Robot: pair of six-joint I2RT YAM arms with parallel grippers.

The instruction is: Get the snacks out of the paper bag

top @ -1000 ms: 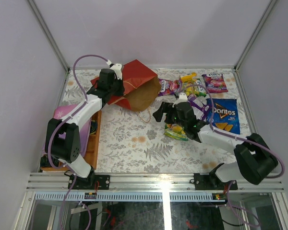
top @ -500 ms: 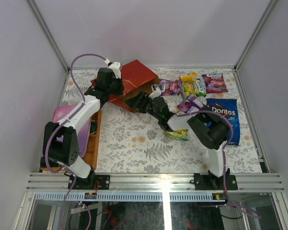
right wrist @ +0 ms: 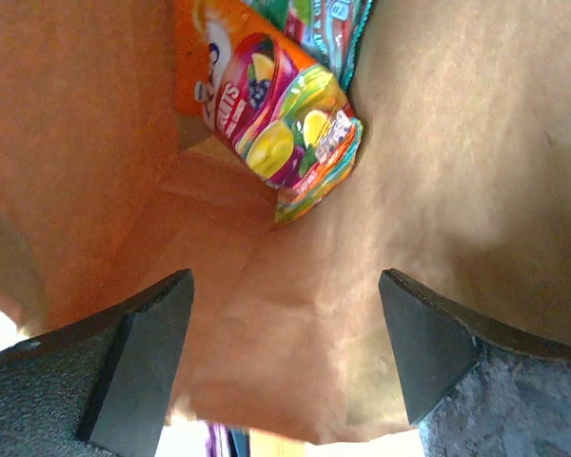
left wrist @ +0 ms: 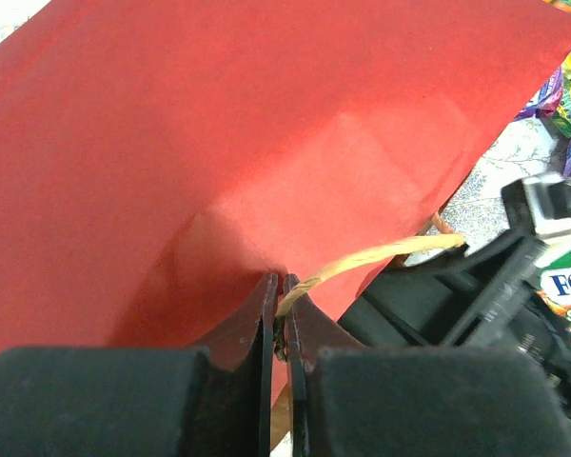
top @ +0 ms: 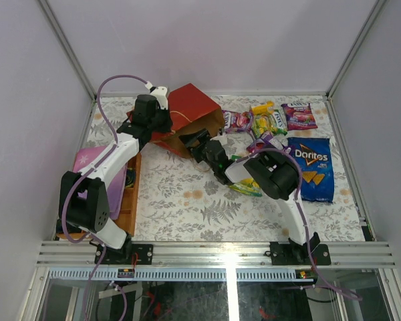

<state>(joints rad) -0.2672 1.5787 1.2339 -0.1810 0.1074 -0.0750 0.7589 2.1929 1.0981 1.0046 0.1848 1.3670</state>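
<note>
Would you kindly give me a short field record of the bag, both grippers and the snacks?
paper bag: tipped over, mouth toward the right arm
left gripper: shut on cord handle
right gripper: open, inside the bag, empty
in bag: orange fruit packet, teal packet
on table: Doritos bag, purple packet

Paper bag (top: 195, 105) red outside, brown inside; Doritos bag (top: 312, 167) blue; table (top: 180, 200) grey fern print.
</note>
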